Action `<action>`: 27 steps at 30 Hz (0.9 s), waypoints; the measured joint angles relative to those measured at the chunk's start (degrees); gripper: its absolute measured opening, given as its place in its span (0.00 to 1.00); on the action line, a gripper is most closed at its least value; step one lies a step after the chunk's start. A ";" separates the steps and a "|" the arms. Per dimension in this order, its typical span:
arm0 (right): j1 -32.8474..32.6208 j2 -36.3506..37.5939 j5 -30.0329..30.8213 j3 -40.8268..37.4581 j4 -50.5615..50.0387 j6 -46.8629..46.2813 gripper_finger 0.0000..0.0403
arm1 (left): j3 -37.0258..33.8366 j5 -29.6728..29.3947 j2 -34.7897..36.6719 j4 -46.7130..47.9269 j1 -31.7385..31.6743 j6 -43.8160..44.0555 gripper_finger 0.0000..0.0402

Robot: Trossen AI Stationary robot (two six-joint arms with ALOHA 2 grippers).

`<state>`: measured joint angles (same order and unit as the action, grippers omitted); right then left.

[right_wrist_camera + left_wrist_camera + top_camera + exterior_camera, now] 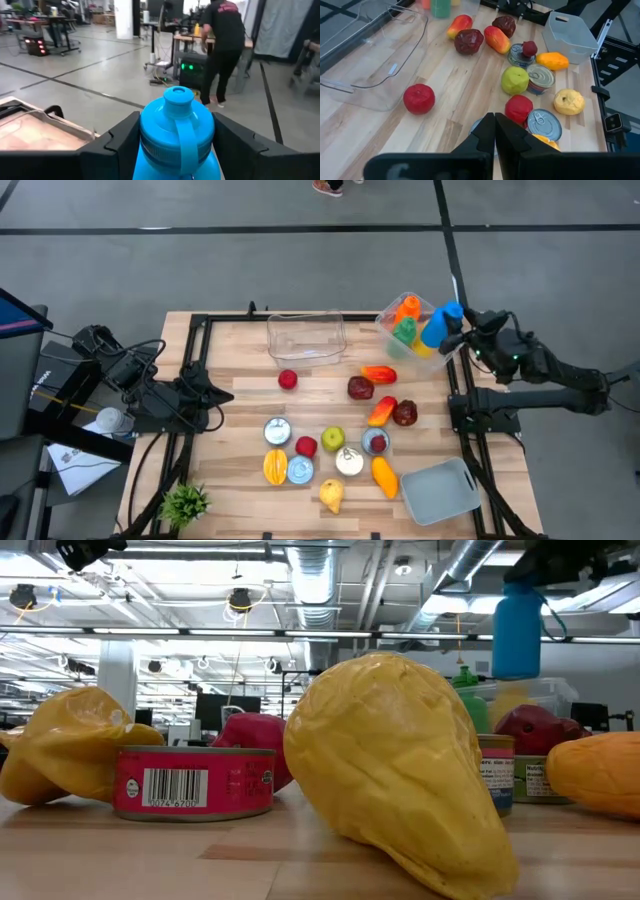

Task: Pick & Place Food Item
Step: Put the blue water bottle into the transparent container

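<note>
My right gripper (458, 332) is at the table's far right, shut on a blue bottle (440, 325), which also shows high up in the low view (517, 630). The bottle hangs over the right edge of a clear bin (398, 340) holding an orange and a green bottle. Fruits and cans lie in the table's middle: a red apple (288, 380), a green apple (333, 439), a yellow pear (331, 496). My left gripper (225, 397) waits shut at the left edge, touching nothing. My right gripper pinches the blue bottle between its two fingers (120, 137), one on each side of the bottle's shoulder (150, 145), just below the cap. The fingers come in level from the table's right side. The bottle stands about upright, lifted clear of the table.
A clear plastic container (306, 337) stands at the far middle and a grey bin (438, 490) at the near right. A small green plant (185, 502) sits at the near left corner. In the room behind, a person (222, 45) stands by a bench.
</note>
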<state>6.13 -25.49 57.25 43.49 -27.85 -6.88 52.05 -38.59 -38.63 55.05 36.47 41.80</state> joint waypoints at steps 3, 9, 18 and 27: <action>-0.47 -0.01 -0.22 0.01 -0.93 -1.97 0.51 | 0.00 0.00 0.00 0.00 0.00 0.00 0.00; -2.14 0.03 -0.03 0.03 -4.55 -5.38 0.51 | 0.00 0.00 0.00 0.00 0.00 0.00 0.00; -2.47 0.01 3.05 0.03 -15.27 -13.40 0.52 | 0.00 0.00 0.00 0.01 0.00 -0.02 0.00; -2.47 1.54 4.95 -8.53 -10.98 -15.68 0.52 | 0.00 0.00 -0.01 0.01 0.00 -0.01 0.00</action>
<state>3.67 -23.95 62.20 34.96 -38.84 -22.56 52.05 -38.59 -38.64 55.06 36.47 41.79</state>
